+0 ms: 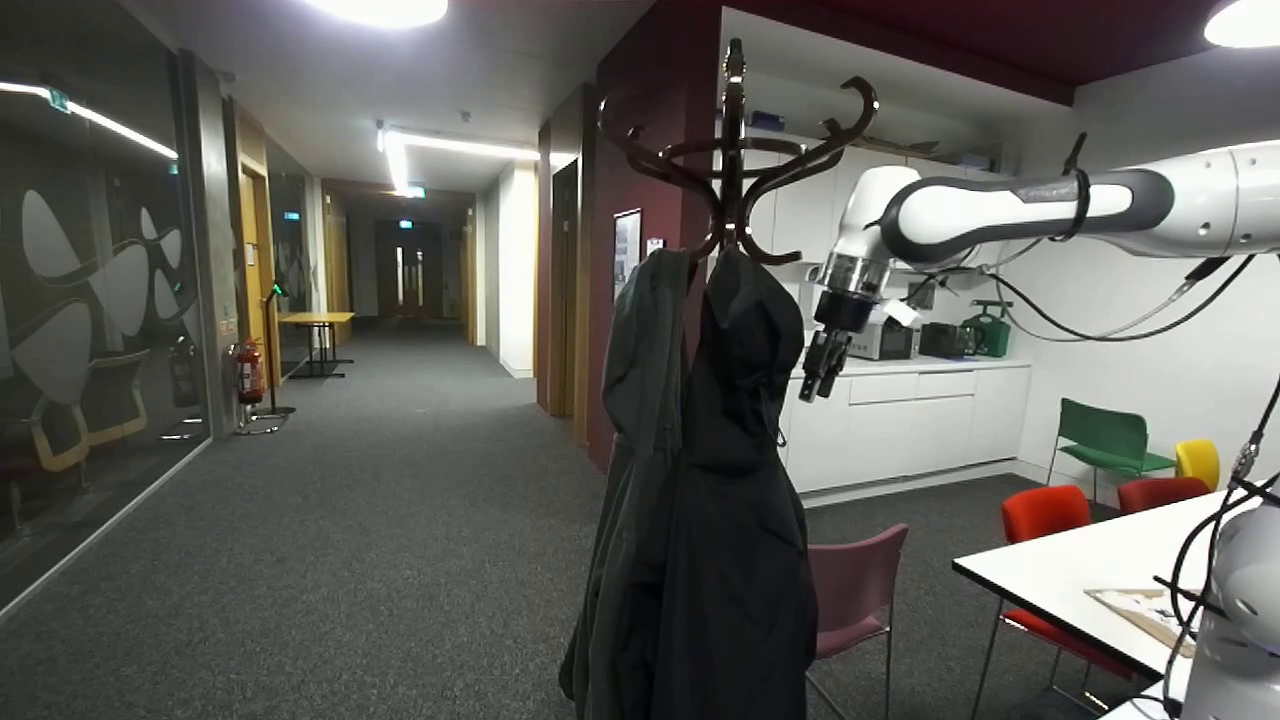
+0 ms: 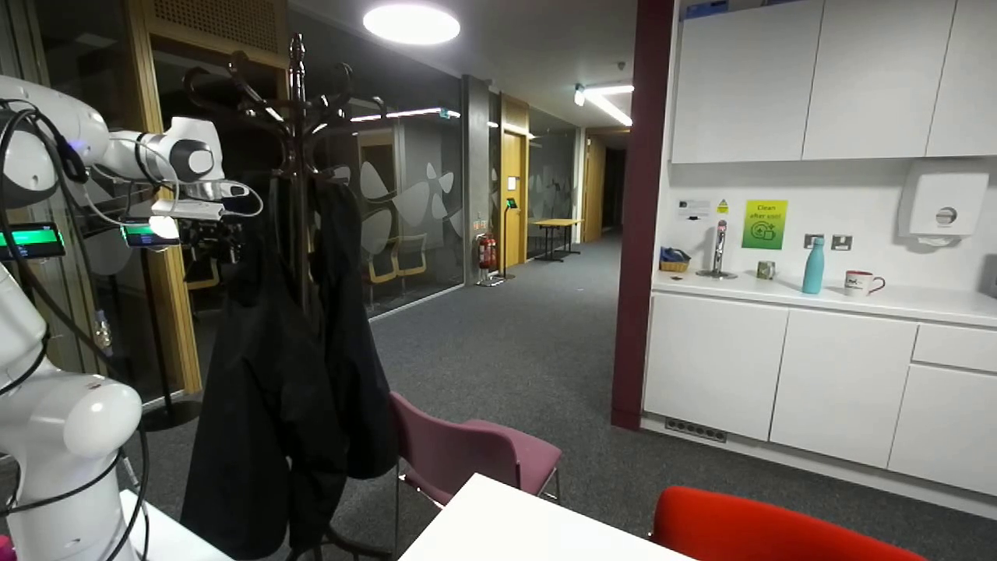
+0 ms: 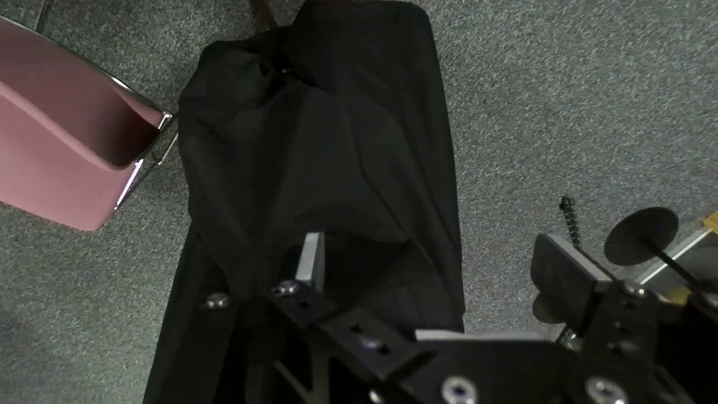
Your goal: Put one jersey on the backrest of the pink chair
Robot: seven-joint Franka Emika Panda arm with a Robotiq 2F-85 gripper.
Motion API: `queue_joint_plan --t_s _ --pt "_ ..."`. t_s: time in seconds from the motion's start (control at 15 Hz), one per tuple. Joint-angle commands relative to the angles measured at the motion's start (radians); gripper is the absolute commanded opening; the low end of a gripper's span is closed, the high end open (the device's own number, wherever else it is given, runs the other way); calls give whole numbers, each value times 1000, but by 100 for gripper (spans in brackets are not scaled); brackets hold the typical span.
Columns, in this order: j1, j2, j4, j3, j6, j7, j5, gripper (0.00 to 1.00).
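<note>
Extinguisher [image 1: 250,372]: red, upright by the glass wall [image 1: 100,250].
Coat [image 1: 640,370]: the greyer one, hung on the rack [image 1: 733,170], left of the jersey [image 1: 742,520] in an exterior view.
Jersey: black, limp, hanging long from the rack; hides part of the pink chair [image 1: 858,580] in an exterior view.
Gripper [image 1: 816,393]: jaws spread wide, angled down, just beside the jersey's upper part, visible gap between in an exterior view. In the wrist view one jaw shows against the jersey, the other against carpet [image 3: 533,101].
Pink chair: near the rack, backrest and seat showing in both exterior views.
Counter [image 1: 920,366]: white, microwave [image 1: 880,342] on top.
Red chair [image 1: 1045,512]: at the table [image 1: 1080,555], partly hidden by it.
Arm [image 1: 1050,205]: stretched out high, wrist bent down.
Green chair [image 1: 1105,438]: beyond the red chair.
Table: white, flat sheet [image 1: 1150,612] on it, contents unclear.
</note>
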Motion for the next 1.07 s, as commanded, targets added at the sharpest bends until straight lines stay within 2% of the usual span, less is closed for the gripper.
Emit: queue_joint_plan --t_s 0.0,0.53,1.0 --pt "-4 -14 -15 37 65 38 -75 100" --pt "9 -37 -27 89 160 79 -139 100" --pt "11 -88 -38 136 218 122 -246 100"
